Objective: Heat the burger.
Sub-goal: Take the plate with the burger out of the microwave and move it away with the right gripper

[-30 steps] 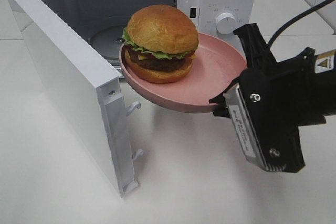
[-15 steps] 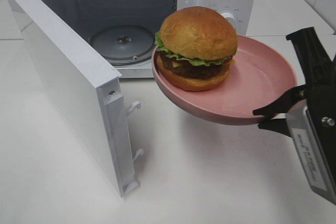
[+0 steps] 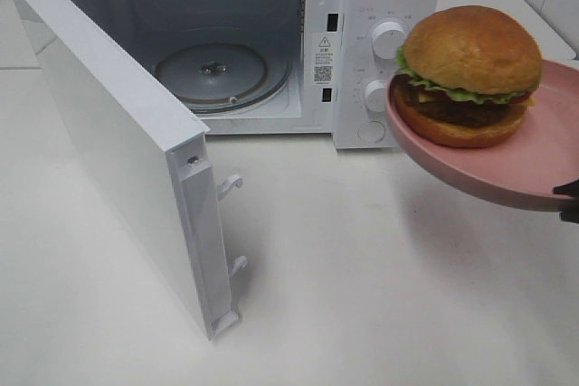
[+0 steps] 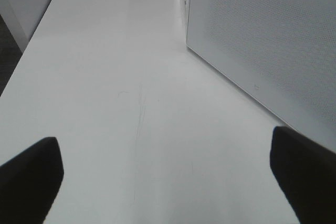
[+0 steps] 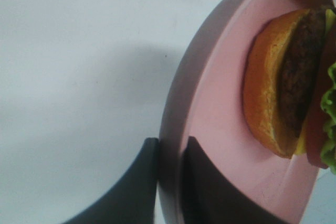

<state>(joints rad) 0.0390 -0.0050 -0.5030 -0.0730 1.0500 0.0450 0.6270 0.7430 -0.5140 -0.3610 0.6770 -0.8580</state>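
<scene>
Golden-brown glossy burger with green lettuce and a dark patty sits on a pink round plate, held in the air to the right of the white microwave oven. Its door stands open, the glass turntable is bare. The right gripper pinches the plate rim between narrow jaws. The left gripper is spread wide above the white table, holding nothing.
</scene>
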